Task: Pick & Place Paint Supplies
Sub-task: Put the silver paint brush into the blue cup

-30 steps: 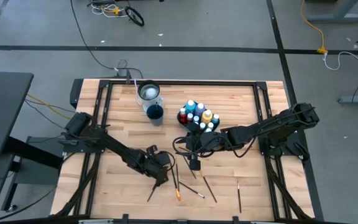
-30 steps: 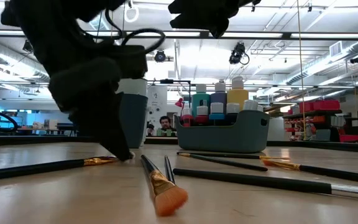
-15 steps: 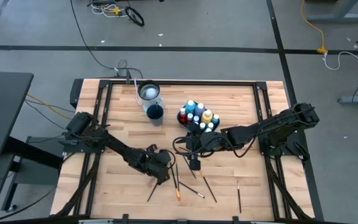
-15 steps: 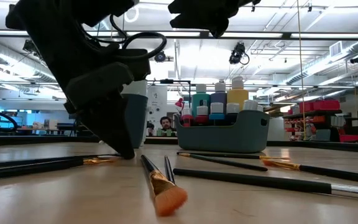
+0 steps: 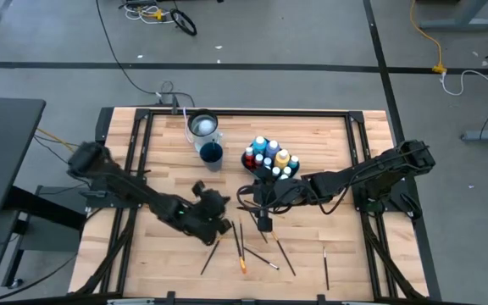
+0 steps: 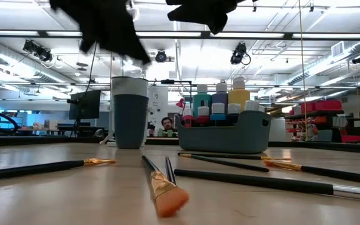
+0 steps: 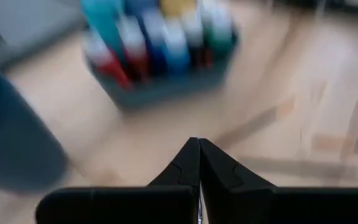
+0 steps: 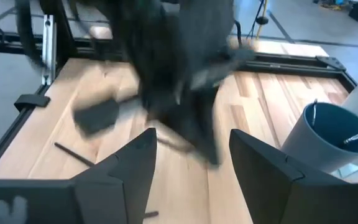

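Observation:
My left gripper [image 5: 223, 226] is shut and raised above the table's middle, left of the brushes; nothing shows between its fingertips [image 7: 197, 146]. My right gripper [image 5: 263, 223] hangs open above the table in front of the teal tray, with nothing between its fingers [image 8: 191, 140]. Several paint bottles [image 5: 269, 158] stand in the teal tray [image 6: 224, 139]. Several brushes lie flat on the wood: one with a gold ferrule [image 6: 49, 167], an orange-bristled one [image 6: 161, 184], and dark-handled ones [image 5: 286, 257] [image 5: 325, 264].
A dark blue cup [image 5: 212, 153] stands left of the tray, and a pale cup [image 5: 202, 126] stands behind it. Black frame rails [image 5: 138, 161] run along the table's left and right sides. Bare wood [image 5: 159, 263] lies near the front left.
My left gripper has risen from the tabletop beside the gold-ferruled brush and tipped up toward level. That brush lies where it was. My right gripper has kept still.

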`<state>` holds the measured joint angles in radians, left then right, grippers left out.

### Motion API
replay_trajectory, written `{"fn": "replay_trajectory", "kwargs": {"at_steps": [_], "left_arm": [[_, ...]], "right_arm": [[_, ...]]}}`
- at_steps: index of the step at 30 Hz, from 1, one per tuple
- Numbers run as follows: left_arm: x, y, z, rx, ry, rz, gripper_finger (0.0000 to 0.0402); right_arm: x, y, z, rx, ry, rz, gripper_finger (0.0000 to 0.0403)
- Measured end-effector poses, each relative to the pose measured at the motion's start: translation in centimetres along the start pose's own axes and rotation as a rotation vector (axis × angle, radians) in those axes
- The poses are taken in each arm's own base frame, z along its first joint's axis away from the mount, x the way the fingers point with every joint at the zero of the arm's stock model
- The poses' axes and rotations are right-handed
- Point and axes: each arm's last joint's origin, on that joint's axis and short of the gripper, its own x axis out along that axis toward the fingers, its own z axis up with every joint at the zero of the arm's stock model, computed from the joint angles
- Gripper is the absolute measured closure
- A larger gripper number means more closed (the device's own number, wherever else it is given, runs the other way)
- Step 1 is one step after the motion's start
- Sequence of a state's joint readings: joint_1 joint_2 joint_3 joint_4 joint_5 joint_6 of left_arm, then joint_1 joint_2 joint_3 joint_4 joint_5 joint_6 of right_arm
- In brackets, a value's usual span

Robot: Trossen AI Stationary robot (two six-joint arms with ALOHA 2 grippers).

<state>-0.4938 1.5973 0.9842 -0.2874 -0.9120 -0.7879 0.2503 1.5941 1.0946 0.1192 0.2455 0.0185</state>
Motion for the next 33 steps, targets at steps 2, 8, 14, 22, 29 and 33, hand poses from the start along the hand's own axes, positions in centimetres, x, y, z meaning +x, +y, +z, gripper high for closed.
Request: {"fn": "replay_trajectory", "kwargs": {"at_steps": [2, 8, 14, 22, 29, 33], "left_arm": [[-2.2, 0.4, 1.5, -0.021, -0.109, 0.011, 0.0398], [-7.2, 0.3, 3.9, 0.007, -0.350, 0.051, 0.0398], [-8.5, -0.6, 5.3, 0.120, -0.429, 0.064, 0.0399], [-8.5, -1.0, 7.9, 0.175, -0.516, -0.101, 0.0400], [-7.1, -0.5, 9.1, 0.197, -0.543, -0.160, 0.0400], [-6.6, -0.3, 9.3, 0.205, -0.548, -0.165, 0.0401]], "right_arm": [[0.0, 0.0, 0.1, 0.003, -0.012, 0.000, 0.0195], [0.1, -0.2, 0.6, 0.039, -0.148, -0.003, 0.0195], [1.6, -0.9, -0.1, 0.115, -0.316, 0.125, 0.0195], [2.9, -2.6, -0.5, 0.169, -0.366, 0.127, 0.0195], [2.6, -2.8, 0.2, 0.142, -0.445, 0.152, 0.0196], [2.7, -2.7, 0.0, 0.133, -0.420, 0.172, 0.0214]]}}
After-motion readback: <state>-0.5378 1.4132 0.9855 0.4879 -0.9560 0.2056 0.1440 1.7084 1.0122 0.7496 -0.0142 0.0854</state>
